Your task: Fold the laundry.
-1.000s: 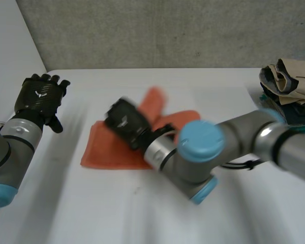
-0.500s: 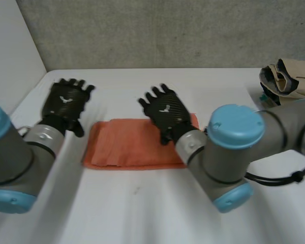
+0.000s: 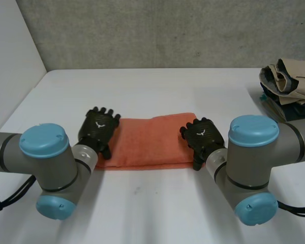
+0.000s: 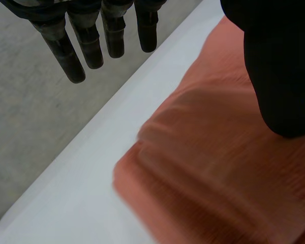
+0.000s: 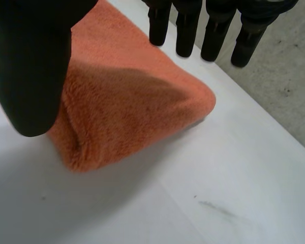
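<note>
Orange towel point(image 3: 150, 140) is seen lying flat in the middle of the white tabletop point(image 3: 157, 203), already folded into a long strip. The left hand point(image 3: 97, 129) is placed at the towel's left end, and the right hand point(image 3: 203, 137) is placed at its right end. In the wrist views the left hand's fingers point(image 4: 91, 40) and the right hand's fingers point(image 5: 213, 30) are held straight, away from the thumbs, so both hands are loose and nothing is gripped. A pile of other clothes point(image 3: 290, 84) is kept at the far right edge of the tabletop. The step in hand is judged to be the next fold of the strip. For that, one end must be pinched, lifted and carried over onto the other end, with the edges lined up.
</note>
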Available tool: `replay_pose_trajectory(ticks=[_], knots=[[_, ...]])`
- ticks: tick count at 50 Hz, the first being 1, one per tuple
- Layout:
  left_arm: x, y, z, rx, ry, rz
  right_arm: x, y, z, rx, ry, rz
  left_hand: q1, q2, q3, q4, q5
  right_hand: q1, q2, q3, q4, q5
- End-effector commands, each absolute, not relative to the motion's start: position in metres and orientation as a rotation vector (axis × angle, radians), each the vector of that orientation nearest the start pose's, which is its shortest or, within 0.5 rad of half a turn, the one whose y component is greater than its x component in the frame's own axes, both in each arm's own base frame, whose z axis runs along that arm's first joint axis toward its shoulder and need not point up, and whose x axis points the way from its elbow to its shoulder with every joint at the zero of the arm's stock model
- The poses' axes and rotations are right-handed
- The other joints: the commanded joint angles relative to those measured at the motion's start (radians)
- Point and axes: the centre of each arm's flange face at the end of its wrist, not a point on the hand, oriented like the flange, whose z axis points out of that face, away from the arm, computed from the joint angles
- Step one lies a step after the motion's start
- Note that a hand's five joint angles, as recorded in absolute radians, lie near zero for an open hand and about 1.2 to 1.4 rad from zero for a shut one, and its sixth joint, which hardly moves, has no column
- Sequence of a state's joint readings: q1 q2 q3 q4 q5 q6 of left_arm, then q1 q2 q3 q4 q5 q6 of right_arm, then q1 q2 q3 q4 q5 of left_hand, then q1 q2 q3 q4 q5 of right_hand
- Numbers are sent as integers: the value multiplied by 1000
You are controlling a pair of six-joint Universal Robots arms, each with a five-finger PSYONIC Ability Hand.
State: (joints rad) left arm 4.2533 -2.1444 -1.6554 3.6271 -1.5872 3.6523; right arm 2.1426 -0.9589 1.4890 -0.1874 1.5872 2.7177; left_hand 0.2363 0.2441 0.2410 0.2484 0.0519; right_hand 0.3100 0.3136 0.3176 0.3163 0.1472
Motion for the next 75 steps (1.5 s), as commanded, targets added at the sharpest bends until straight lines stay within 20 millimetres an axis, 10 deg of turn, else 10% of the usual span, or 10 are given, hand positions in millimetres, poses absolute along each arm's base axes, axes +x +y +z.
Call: replay_pose_trajectory(ticks=[1, 8, 27, 31, 40, 47, 50, 54, 63, 75], knots=[[-264, -294, 123, 997, 2049, -1902, 317, -255, 117, -1190, 2217, -1766, 54, 46, 49, 41, 63, 267, 264, 260, 261, 256], [-262, -285, 137, 994, 2030, -1931, 315, -262, 109, -1186, 2213, -1799, 36, 28, 31, 24, 46, 1085, 1082, 1078, 1079, 1074], [-255, -262, 190, 932, 1926, -2074, 254, -281, 155, -1595, 2255, -2064, 9, 2, 5, -3, 19, 1086, 1083, 1079, 1080, 1075], [-253, -259, 196, 920, 1916, -2086, 269, -284, 171, -1712, 2130, -2163, 7, -1, 2, -6, 16, 1086, 1083, 1079, 1080, 1075], [-252, -258, 200, 908, 1905, -2099, 381, -186, 152, -1977, 1342, -2011, -8, -16, -13, -20, 2, 1086, 1083, 1079, 1080, 1075], [-257, -257, 203, 902, 1910, -2131, 392, -162, 117, -2114, 1209, -1874, -23, -31, -27, -35, -13, 1086, 1083, 1079, 1080, 1075], [-262, -257, 206, 897, 1910, -2158, 391, -162, 115, -2099, 1212, -1868, -23, -31, -27, -35, -13, 660, 657, 653, 654, 649], [-268, -261, 215, 870, 1893, -2212, 386, -171, 121, -1997, 1297, -1887, -20, -28, -25, -32, -10, -135, -139, -143, -142, -147], [-316, -252, 239, 895, 1872, -2424, 338, -205, 206, -1149, 1649, -1857, -20, -28, -24, -32, -10, -135, -139, -143, -142, -147], [-401, -214, 201, 1147, 2095, -2425, 271, -263, 230, -729, 2068, -1906, -20, -28, -25, -32, -10, -135, -139, -143, -142, -147]])
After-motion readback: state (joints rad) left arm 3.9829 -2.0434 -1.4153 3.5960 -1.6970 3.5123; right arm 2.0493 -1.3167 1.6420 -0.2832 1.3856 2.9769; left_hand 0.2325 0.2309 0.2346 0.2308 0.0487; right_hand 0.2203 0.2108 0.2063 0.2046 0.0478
